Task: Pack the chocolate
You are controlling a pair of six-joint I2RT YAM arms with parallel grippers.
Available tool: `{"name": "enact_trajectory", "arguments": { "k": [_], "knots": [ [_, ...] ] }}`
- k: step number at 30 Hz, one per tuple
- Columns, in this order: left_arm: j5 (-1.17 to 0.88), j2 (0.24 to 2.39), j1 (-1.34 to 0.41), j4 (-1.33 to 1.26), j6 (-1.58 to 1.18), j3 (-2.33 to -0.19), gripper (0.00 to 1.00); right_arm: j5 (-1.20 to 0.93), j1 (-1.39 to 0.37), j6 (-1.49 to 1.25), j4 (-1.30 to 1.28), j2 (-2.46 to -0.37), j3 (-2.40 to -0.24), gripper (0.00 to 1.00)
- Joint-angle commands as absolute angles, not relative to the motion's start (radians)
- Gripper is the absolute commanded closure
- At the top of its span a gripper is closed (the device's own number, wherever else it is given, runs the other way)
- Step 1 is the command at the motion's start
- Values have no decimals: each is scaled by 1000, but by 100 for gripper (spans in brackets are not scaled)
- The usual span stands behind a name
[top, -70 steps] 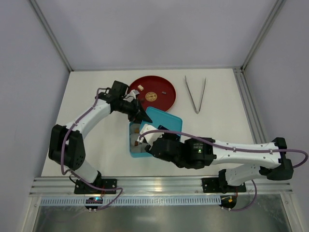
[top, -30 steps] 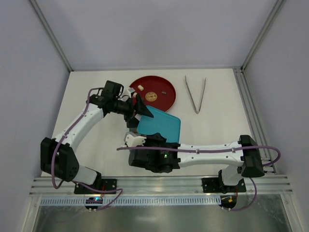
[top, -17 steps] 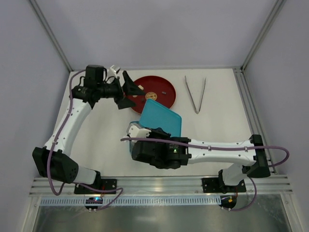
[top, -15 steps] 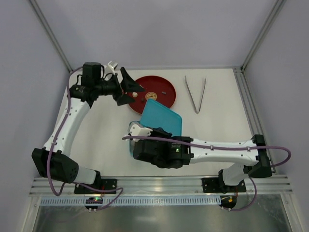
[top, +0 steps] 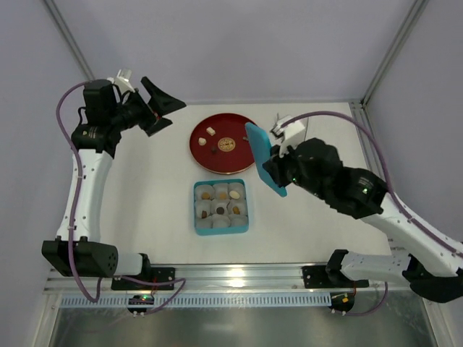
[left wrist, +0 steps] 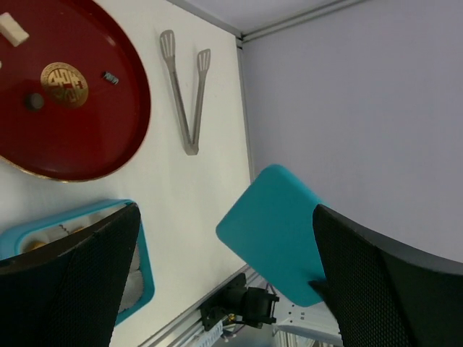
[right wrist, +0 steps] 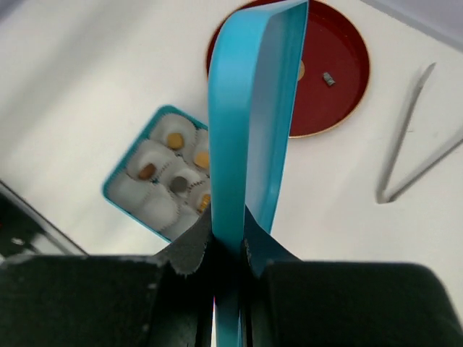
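- Right claw (right wrist: 228,225): clamped tight on the lower edge of the teal lid (right wrist: 249,108). Lid upright, edge-on, up in the air right of centre in the top view.
- Left claw (top: 176,116): spread wide, holding nothing, raised at upper left of the top view, well apart from everything on the table.
- Chocolate (top: 220,210): mostly in the teal box (top: 221,232), lower centre of the top view. Tan, cream and dark pieces sitting in crinkled white paper cups (top: 205,223), three by three, seen in the upper two rows.
- More loose on the red plate (top: 236,130), just above the box and apart from it: cream piece (left wrist: 13,29) near the upper left rim, dark piece (left wrist: 32,101) near the gold round emblem at centre. Also one tiny dark bit, too small to tell.
- In the way: lid across the right edge of the plate in the top view, hiding that rim. Box in plain sight from above.
- Metal tongs (left wrist: 189,143): flat on the table, right of the plate, not touching it. Covered by the right arm in the top view.
- Table (top: 145,188): plain white, matte.
- Room: pale grey-lilac panels on three sides, aluminium posts at the corners. Slotted aluminium rail (top: 239,278) along the bottom of the frame, both arm bases bolted there.
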State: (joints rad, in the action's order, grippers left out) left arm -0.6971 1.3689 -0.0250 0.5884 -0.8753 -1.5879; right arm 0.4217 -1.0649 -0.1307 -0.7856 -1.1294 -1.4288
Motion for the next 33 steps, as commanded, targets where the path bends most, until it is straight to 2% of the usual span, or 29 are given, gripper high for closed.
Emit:
{"name": "enact_trajectory", "arguments": {
  "k": [1, 3, 7, 11, 15, 21, 27, 33],
  "knots": [
    [-579, 1330, -26, 662, -796, -1574, 0, -65, -884, -305, -609, -1042, -1364, 96],
    [-496, 1321, -26, 742, -756, -1533, 0, -275, -775, -375, -496, -1025, -1280, 96],
    [-362, 1255, -34, 814, -681, -1410, 0, -528, -669, -578, -238, -1009, -1114, 96],
    [-258, 1163, -73, 845, -646, -1270, 0, -664, -615, -849, 148, -1011, -913, 96],
    [-209, 1089, -80, 841, -646, -1120, 1, -699, -612, -1004, 371, -1069, -795, 96],
    [-204, 1066, -81, 857, -620, -1057, 2, -744, -601, -1202, 760, -1236, -666, 96],
    [-195, 1075, -118, 828, -620, -976, 4, -768, -588, -1238, 844, -1341, -631, 96],
    [-173, 1088, -170, 778, -644, -925, 4, -799, -578, -1341, 1094, -1500, -569, 96]
  ]
}}
